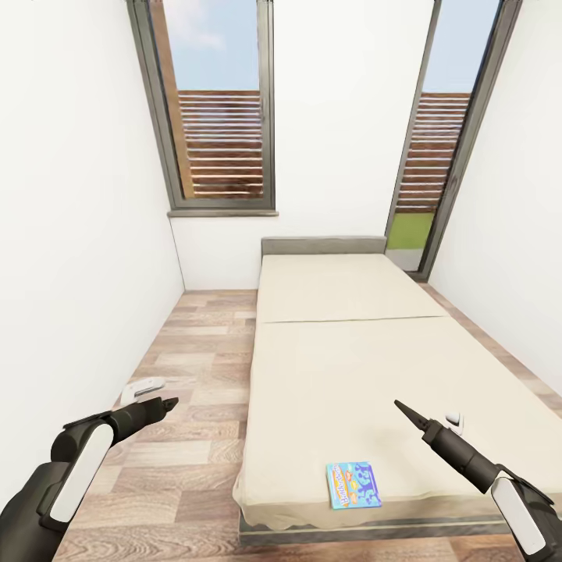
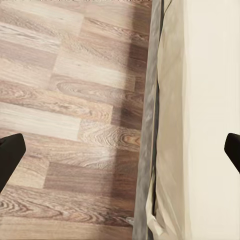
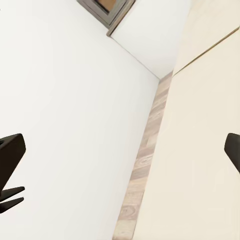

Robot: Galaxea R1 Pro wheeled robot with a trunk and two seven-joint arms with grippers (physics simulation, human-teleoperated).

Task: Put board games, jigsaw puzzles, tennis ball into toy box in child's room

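A small blue board game (image 1: 355, 485) lies flat on the beige bed (image 1: 351, 367), near its foot edge. My left gripper (image 1: 165, 405) hangs open over the wood floor to the left of the bed. In the left wrist view its fingers (image 2: 10, 152) stand wide apart above the floor, beside the bed's grey frame (image 2: 149, 110). My right gripper (image 1: 402, 409) is open and empty above the mattress, up and to the right of the blue game. The right wrist view looks along the mattress (image 3: 205, 150) toward the wall. The table, toy box, jigsaw puzzles and tennis ball are out of view.
A strip of wood floor (image 1: 195, 367) runs between the white left wall (image 1: 78, 234) and the bed. A dark-framed window (image 1: 218, 109) is behind the grey headboard (image 1: 324, 246), and a tall glazed door (image 1: 437, 148) stands at the back right.
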